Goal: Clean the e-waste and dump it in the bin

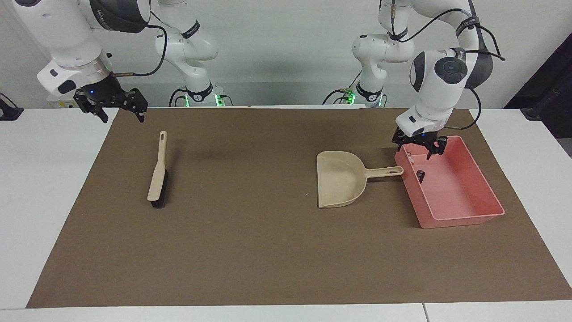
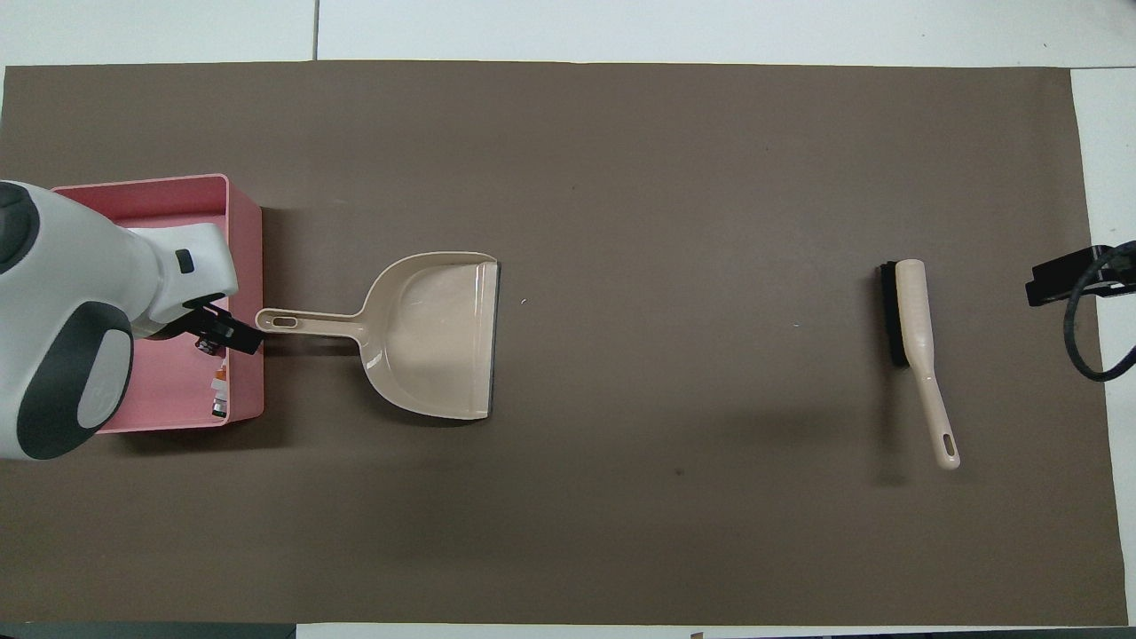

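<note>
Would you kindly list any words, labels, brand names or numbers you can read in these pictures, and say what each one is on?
Dark band on the right arm: pale lettering, too blurred to read.
Dark strap on the left arm: pale lettering, too small to read.
Dark band on the right arm's lower joint: pale lettering, unreadable.
Dustpan, brush, pink bin, brown mat: no text visible.

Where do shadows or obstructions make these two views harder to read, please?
Overhead view: the left arm's casing covers much of the bin, and the brush casts a soft shadow on the mat. Facing view: nothing blocks the dustpan; a faint shadow lies on the mat beside the brush.
</note>
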Motion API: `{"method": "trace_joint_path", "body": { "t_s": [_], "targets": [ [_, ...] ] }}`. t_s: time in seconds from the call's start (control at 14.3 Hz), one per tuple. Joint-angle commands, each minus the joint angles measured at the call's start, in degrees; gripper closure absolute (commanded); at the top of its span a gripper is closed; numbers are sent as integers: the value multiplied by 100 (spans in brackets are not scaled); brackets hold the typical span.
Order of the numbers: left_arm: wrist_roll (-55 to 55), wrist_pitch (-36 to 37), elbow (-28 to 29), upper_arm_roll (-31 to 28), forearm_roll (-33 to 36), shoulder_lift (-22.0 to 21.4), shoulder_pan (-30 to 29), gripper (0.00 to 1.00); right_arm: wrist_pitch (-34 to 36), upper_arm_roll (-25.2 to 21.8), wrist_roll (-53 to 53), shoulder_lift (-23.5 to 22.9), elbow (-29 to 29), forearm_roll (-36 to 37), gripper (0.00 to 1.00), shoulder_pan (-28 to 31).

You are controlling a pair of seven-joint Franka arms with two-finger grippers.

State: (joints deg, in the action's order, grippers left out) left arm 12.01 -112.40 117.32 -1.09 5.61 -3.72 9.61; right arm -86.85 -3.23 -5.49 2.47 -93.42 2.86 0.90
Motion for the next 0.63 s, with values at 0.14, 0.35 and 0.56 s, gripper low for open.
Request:
{"method": "trace_joint_path", "body": {
  "t_s": [0.14,0.35,0.56],
  "targets": [
    [-323,1182,-1304,21,-718,38,-581,2,-113,-2,144,95,-80,-23,0,7],
    [-349,2000,-2131,21,-781,135,-767,2,-113,-11,127,95,-80,-32,0,121],
    [-366,2520,-2599,3,-790,152,-794,2,-113,-11,127,104,-89,-32,0,113]
  ]
}}
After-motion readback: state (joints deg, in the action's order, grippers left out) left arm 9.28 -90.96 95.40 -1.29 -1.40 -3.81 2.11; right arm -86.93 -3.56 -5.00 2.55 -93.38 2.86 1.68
